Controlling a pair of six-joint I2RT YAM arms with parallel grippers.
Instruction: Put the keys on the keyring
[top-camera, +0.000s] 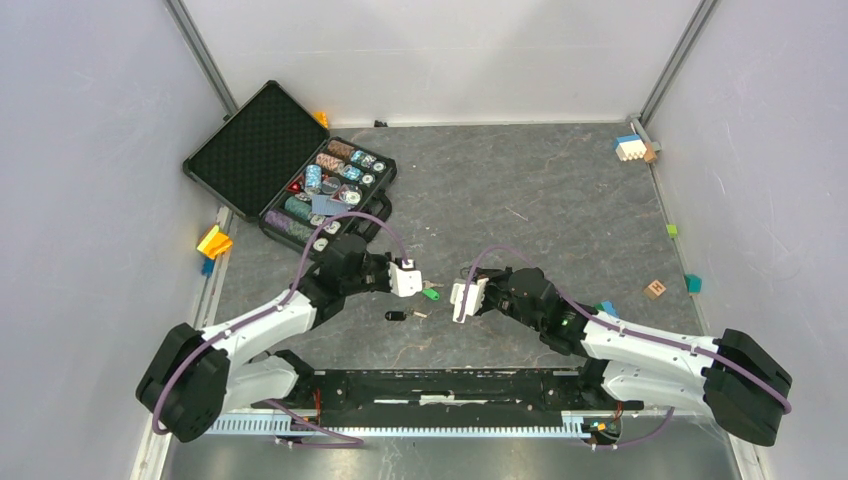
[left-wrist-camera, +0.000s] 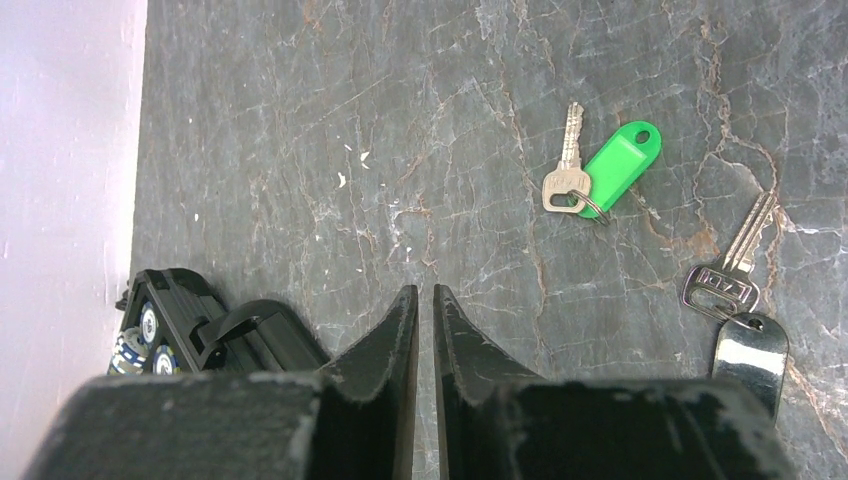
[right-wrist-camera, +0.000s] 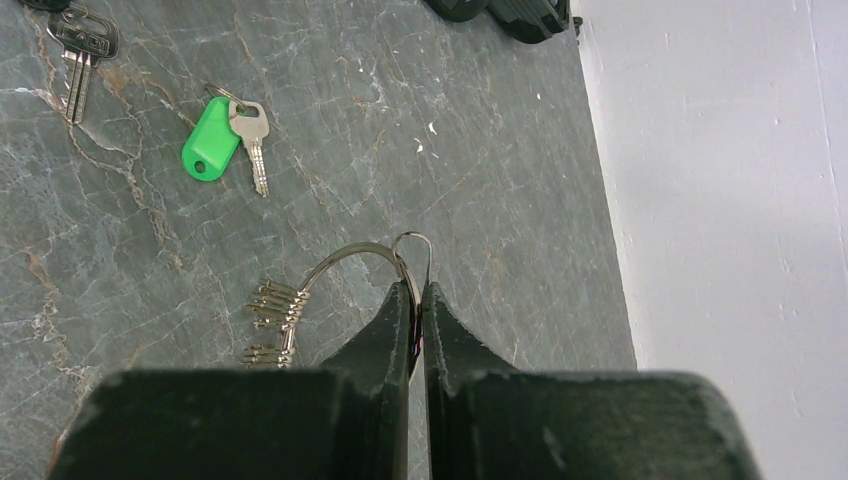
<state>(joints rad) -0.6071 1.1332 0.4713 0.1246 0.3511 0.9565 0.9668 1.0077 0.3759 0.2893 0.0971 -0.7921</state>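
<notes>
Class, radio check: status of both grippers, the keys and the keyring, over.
Right gripper shut on keyring. Left gripper nearly shut, holding nothing. Green key and black key loose on the table, off the ring. Nothing in the way.

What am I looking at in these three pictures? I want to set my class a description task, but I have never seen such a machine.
Two robot arms stand bolted at the near edge of a grey stone-patterned table. One picture looks down from above; the other two come from cameras on each wrist, so the dark fingers fill the bottom. The right gripper is shut on the keyring, a thin wire ring carrying small metal clips. The left gripper is nearly closed and holds nothing. On the table lie the green-tagged key and the black-tagged key. An open black case of poker chips sits at the far left.
</notes>
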